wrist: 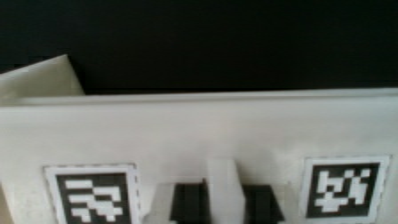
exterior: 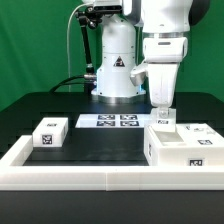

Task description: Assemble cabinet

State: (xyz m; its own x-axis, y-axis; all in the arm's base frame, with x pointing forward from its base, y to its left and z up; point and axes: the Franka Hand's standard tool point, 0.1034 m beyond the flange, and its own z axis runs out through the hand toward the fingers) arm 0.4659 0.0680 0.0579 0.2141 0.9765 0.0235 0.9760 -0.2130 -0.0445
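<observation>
The cabinet (exterior: 186, 147), a white box with black-and-white tags, stands at the exterior view's right, against the front rail. My gripper (exterior: 163, 110) is at its back-left edge, with a small tagged white piece (exterior: 165, 121) at the fingertips. In the wrist view the held piece fills much of the frame as a broad white face with two tags. My gripper (wrist: 222, 205) has its dark fingers (wrist: 185, 205) close together on either side of a thin white upright rib of that piece. The contact itself is blurred.
A small white tagged block (exterior: 50, 132) lies at the exterior view's left. The marker board (exterior: 108, 121) lies in front of the robot base. A long white rail (exterior: 100, 178) edges the table's front and sides. The table is black.
</observation>
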